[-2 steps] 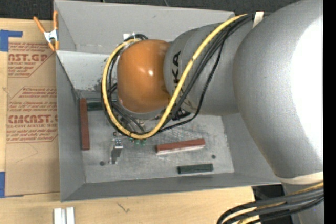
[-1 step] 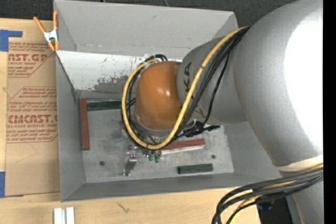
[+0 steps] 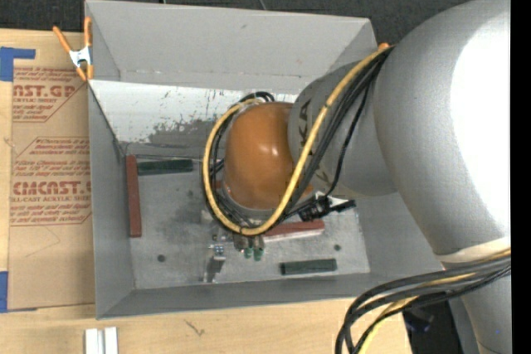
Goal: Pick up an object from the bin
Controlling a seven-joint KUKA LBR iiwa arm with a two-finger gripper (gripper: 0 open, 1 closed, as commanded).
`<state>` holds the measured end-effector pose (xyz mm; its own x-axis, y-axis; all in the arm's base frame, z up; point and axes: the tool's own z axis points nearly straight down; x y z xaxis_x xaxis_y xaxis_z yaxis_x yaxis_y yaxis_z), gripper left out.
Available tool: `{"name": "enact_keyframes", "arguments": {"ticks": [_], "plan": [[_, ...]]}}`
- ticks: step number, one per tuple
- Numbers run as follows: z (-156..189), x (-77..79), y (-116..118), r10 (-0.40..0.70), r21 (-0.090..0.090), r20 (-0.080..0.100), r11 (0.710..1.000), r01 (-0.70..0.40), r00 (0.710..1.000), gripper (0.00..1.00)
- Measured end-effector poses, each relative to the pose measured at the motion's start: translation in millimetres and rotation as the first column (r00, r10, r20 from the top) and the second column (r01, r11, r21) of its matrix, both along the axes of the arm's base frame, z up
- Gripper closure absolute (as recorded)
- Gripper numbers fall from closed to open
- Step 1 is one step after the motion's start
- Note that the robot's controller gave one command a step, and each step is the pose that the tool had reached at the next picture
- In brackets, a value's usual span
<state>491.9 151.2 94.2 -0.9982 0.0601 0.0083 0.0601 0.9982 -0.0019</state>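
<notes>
My gripper pokes out below the orange cover, low over the front middle of the bin floor. Just to its right lies a flat reddish and white bar, partly hidden under the arm. A dark green bar lies near the front wall, right of the gripper. Nothing shows as held.
A long red-brown bar lies along the left wall, and a second dark green bar lies crosswise at its far end. The arm and its cabled cover hide the right and middle of the floor.
</notes>
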Motion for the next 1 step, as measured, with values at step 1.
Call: {"name": "enact_keyframes", "arguments": {"ticks": [1], "plan": [[19.6,25.7,-8.0,0.253,0.000,0.009,0.968,-0.253,0.968,0.00]]}}
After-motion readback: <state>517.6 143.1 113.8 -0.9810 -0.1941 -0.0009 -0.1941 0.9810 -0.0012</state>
